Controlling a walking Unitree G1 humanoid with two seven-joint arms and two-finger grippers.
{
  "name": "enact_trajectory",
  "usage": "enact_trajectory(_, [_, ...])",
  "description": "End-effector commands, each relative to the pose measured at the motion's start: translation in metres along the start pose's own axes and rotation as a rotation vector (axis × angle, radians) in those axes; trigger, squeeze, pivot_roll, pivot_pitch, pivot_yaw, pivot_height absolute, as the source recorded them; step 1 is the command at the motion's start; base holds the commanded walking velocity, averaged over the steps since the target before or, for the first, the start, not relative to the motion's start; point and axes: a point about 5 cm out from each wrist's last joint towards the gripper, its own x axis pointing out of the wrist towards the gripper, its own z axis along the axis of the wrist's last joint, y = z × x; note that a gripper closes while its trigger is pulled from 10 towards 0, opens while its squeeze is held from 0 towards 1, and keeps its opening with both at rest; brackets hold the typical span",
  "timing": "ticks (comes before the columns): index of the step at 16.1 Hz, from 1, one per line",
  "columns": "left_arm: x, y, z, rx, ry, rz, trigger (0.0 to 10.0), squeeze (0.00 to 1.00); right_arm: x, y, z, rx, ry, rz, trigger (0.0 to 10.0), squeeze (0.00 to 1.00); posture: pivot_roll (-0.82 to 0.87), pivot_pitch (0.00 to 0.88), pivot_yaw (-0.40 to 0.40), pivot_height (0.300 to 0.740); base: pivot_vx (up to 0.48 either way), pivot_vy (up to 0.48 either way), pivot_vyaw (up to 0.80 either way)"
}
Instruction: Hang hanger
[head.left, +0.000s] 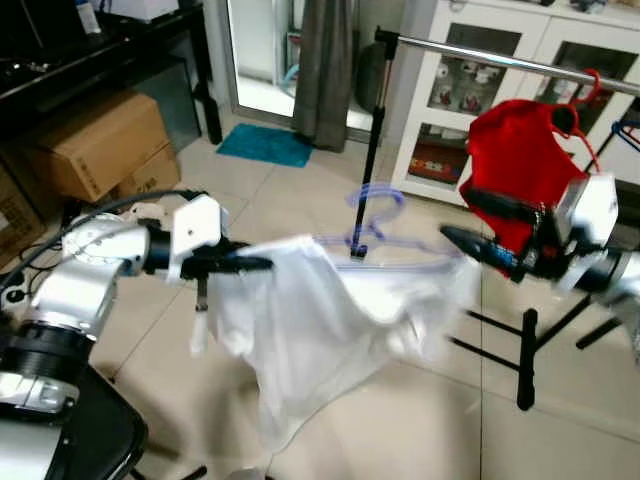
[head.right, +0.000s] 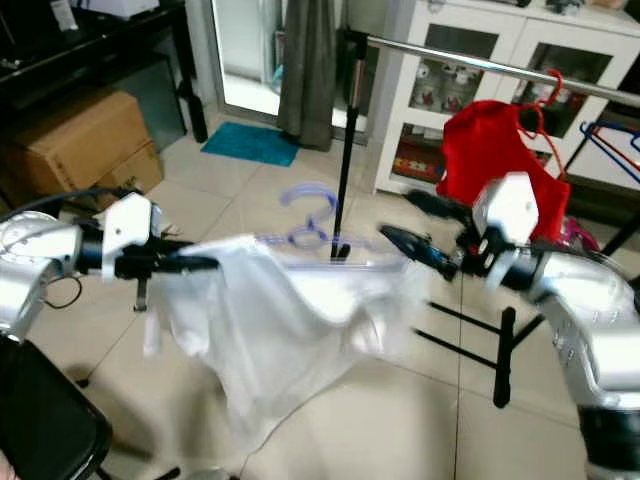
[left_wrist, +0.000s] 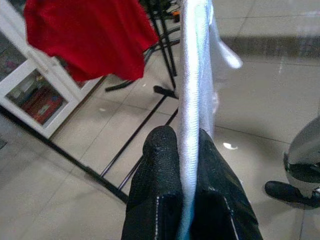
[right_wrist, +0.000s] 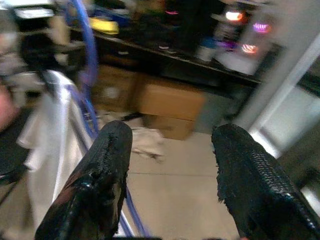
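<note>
Blue hanger (head.left: 372, 222) level, hook up, white garment (head.left: 320, 320) draped; left gripper (left_wrist: 187, 165) fingers pinch garment; right gripper (right_wrist: 172, 165) fingers apart.

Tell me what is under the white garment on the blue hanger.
Beige floor tiles lie below the hanging white garment. Its blue hanger shows hook and bar; the left hand pinches one edge, and the cloth covers the rest.
</note>
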Motion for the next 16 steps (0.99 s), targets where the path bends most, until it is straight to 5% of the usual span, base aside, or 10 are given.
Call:
enact_trajectory(1, [0.004,0.002,0.012,0.064,-0.039,-0.024,0.0,0.00,0.009,0.010,-0.006,0.028,0.046,0.091,10.0,0.00,0.07,0.000,-0.024,0.740,0.000,0.000,0.00])
enact_trajectory(4, [0.012,0.004,0.021,0.118,-0.063,-0.052,0.0,0.00,0.023,0.029,-0.016,0.089,0.123,0.253,10.0,0.00,0.08,0.000,-0.032,0.740,0.000,0.000,0.00])
enact_trajectory(5, [0.012,0.005,0.022,0.132,-0.058,-0.058,0.0,0.00,0.024,0.031,-0.019,0.102,0.150,0.273,3.8,0.00,0.08,0.000,-0.032,0.740,0.000,0.000,0.00])
enact_trajectory(6, [0.013,0.005,0.023,0.134,-0.060,-0.060,0.0,0.00,0.024,0.032,-0.020,0.112,0.157,0.277,0.0,0.00,0.08,0.000,-0.032,0.740,0.000,0.000,0.00])
enact_trajectory(16, [0.019,0.008,0.024,0.138,-0.068,-0.095,0.0,0.00,0.032,0.037,-0.013,0.184,0.100,0.336,0.0,0.00,0.07,0.000,-0.020,0.740,0.000,0.000,0.00])
